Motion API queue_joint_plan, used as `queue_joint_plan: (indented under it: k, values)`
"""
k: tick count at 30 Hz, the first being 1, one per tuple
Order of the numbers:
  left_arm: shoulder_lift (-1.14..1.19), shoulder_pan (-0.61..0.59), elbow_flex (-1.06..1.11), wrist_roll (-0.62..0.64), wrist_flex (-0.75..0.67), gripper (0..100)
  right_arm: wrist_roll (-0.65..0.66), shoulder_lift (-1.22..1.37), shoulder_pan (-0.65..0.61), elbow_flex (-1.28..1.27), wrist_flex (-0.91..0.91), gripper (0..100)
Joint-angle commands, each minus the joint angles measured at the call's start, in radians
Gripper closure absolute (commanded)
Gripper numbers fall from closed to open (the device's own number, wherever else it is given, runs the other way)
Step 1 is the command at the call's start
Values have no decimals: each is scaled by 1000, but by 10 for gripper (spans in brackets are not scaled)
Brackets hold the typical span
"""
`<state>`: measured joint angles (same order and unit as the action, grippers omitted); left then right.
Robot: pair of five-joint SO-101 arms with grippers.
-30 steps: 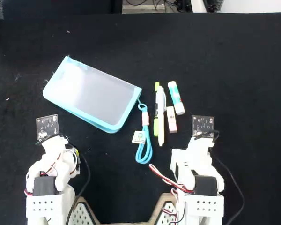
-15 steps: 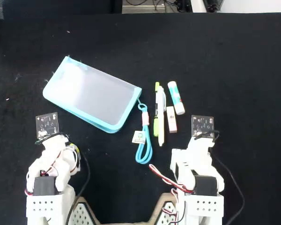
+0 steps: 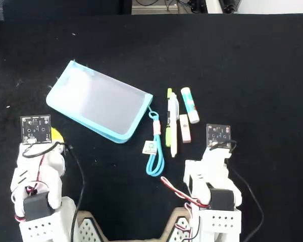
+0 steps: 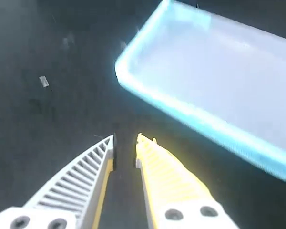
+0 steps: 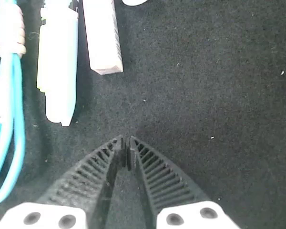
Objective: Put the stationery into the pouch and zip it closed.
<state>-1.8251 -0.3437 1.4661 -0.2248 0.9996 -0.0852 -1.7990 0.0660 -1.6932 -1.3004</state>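
Black table (image 3: 252, 60) bears the pouch (image 3: 98, 103) — left gripper (image 4: 125, 141) slightly parted near it, right gripper (image 5: 126, 141) closed near the stationery (image 3: 172, 118).

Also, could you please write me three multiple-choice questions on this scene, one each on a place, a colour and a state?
1. In the high view, the pouch lies where from the pens? A) left B) right C) on top
2. The strap at the pouch's corner is: A) red B) blue C) black
3. The right fingers are: A) wide open B) shut on a pen C) shut, empty
Answers: 1 A, the pens lie to its right; 2 B, its loop is light blue; 3 C, the tips are together over bare table.
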Motion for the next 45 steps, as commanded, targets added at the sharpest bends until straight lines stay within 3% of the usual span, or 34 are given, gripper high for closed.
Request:
queue_joint_plan:
  k: [1, 5, 14, 21, 32, 45]
  values:
    - [2, -39, -74, 60, -147, 913, -3, -96, -5, 8, -5, 986]
    - [2, -54, -113, 215, -176, 912, -3, -96, -5, 8, -5, 986]
    - [3, 84, -312, 224, 77, 845, -3, -96, -5, 8, -5, 986]
    - [80, 93, -320, 201, 77, 843, -3, -96, -5, 8, -5, 986]
    - [591, 94, -458, 195, 64, 845, -3, -96, -5, 8, -5, 986]
    - [514, 234, -269, 196, -58, 845, -3, -96, -5, 8, -5, 986]
